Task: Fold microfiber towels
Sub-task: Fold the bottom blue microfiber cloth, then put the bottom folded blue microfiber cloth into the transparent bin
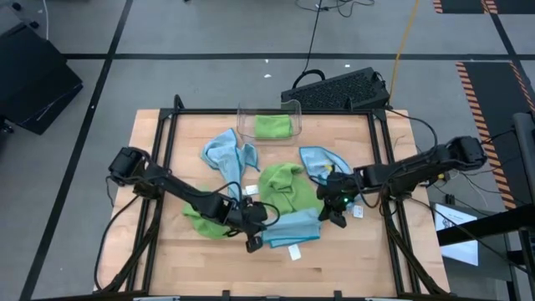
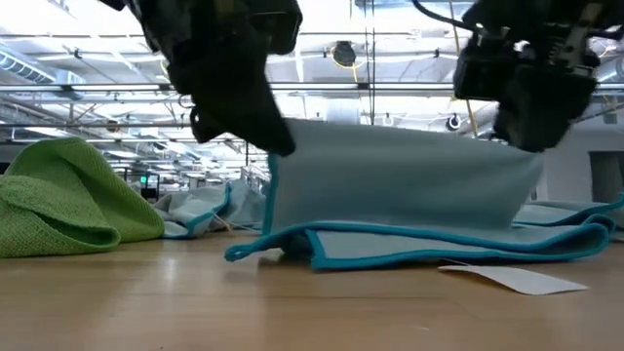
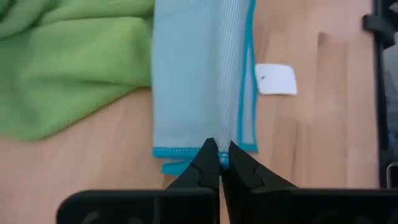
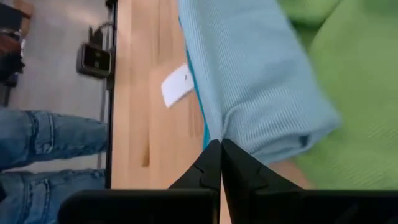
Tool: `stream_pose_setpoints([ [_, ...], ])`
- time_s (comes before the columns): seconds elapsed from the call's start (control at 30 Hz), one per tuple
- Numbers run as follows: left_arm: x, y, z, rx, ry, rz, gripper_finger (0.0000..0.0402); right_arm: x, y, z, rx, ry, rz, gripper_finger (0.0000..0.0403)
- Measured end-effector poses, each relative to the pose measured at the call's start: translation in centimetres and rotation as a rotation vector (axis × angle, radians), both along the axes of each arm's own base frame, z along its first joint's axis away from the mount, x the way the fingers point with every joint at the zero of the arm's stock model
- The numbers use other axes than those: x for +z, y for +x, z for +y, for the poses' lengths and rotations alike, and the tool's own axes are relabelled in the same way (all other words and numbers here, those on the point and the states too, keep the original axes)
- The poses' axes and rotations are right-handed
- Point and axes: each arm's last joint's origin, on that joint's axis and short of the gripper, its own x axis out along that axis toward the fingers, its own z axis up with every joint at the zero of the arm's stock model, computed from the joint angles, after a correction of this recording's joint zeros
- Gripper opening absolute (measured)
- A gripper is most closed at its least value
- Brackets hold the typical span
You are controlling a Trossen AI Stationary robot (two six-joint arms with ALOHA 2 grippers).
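Note:
A light blue microfiber towel (image 1: 294,227) lies near the table's front middle, its white tag (image 1: 294,251) beside it. My left gripper (image 1: 255,232) is shut on its left end and my right gripper (image 1: 334,211) on its right end. In the low view the towel (image 2: 400,185) stands up as a sheet between both grippers. A green towel (image 1: 288,188) lies just behind it and another green one (image 1: 199,221) to its left. Two more blue towels (image 1: 226,155) (image 1: 324,159) lie farther back. My left gripper pinches the towel's teal-hemmed short edge (image 3: 222,159) between its two fingertips, slanting down from the table's left. The raised edge (image 2: 292,132) is lifted and the lower fold (image 2: 322,249) rests on the table. My right gripper pinches a bunched fold at the towel's other end (image 4: 231,138) between its two fingertips, slanting down from the table's right. The cloth between both grippers is drawn fairly straight along its top (image 2: 409,132), and its lower part (image 2: 546,244) lies on the table.
A clear plastic bin (image 1: 269,110) with a green towel (image 1: 273,126) inside stands at the table's far middle. A dark keyboard (image 1: 338,88) lies beyond the far edge. A person's legs in jeans (image 4: 37,162) show beside the table. Bare wood lies along the near edge.

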Motion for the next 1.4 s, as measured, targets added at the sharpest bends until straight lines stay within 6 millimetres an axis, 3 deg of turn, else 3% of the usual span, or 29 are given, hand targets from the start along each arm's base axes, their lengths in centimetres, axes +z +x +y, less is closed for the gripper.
stream_pose_setpoints([
  [0.5, -2.1, 0.3, -2.3, 0.020, -0.073, -0.008, 0.0014, -1.9, -1.5, 2.2, 0.040, 0.086, -0.060, 0.0015],
  [0.63, -2.3, 0.5, -2.4, 0.042, -0.100, -0.013, 0.0018, -1.9, -1.6, 2.5, 0.033, 0.060, -0.071, 0.0043],
  [0.83, -1.9, 0.7, -2.9, 0.030, -0.126, -0.065, 0.0026, -2.0, -1.6, 2.6, 0.003, 0.055, -0.061, 0.0119],
  [0.93, -1.9, 0.5, -3.3, 0.021, -0.151, -0.057, 0.0058, -2.0, -1.6, 2.6, -0.020, 0.073, -0.041, 0.0153],
  [1.17, -1.3, -0.1, -4.3, 0.021, -0.336, 0.024, 0.0188, -2.1, -1.6, 2.5, -0.148, 0.146, 0.050, 0.0195],
  [1.27, 0.3, -0.1, -3.6, 0.058, -0.408, -0.001, 0.0227, -2.2, -1.7, 2.4, -0.248, 0.193, 0.121, 0.0207],
  [1.4, 2.2, 0.3, -1.8, 0.203, -0.349, -0.123, 0.0256, -2.2, -1.6, 2.4, -0.313, 0.249, 0.167, 0.0234],
])
